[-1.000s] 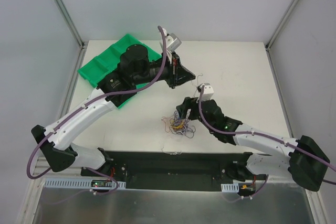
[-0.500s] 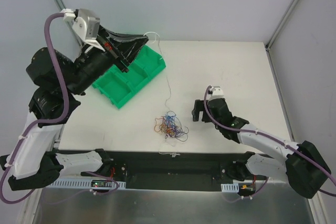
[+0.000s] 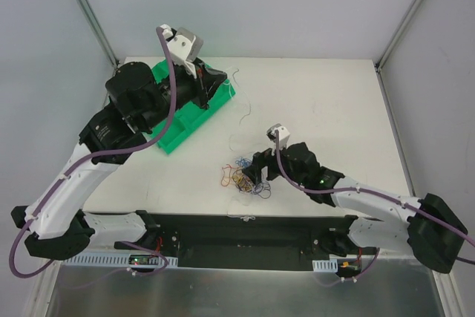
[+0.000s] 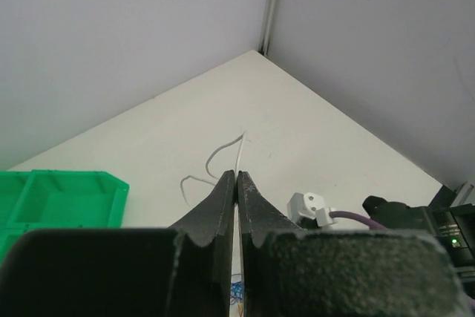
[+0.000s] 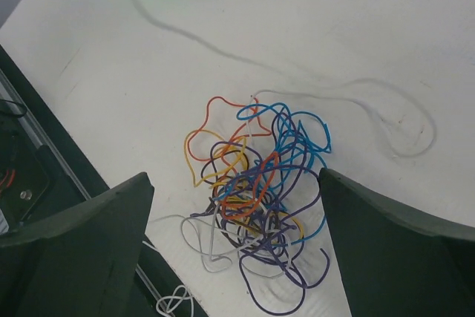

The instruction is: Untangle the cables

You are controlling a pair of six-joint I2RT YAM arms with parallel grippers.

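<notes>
The cables [image 3: 243,177] lie as a small tangle of blue, purple, orange, yellow and white wires near the table's front middle. In the right wrist view the tangle [image 5: 260,191] sits on the table between the wide-spread black fingers [image 5: 82,243]. My right gripper [image 3: 257,171] [image 5: 234,180] is open just above the tangle and holds nothing. A thin white cable [image 3: 243,113] [image 5: 349,90] trails from the tangle up to my left gripper [image 3: 221,84] [image 4: 237,176]. That gripper is raised beside the green bin and shut on the white cable [image 4: 240,152].
A green compartment bin [image 3: 189,120] [image 4: 59,198] stands at the back left, partly under the left arm. A short white wire [image 3: 241,217] [image 5: 174,302] lies at the table's front edge by the black base rail [image 3: 245,239]. Frame posts rise at the back corners.
The left arm swung up from over the table's middle toward the bin, white cable still pinched. The right gripper moved from right of the tangle to over it and opened wider.
</notes>
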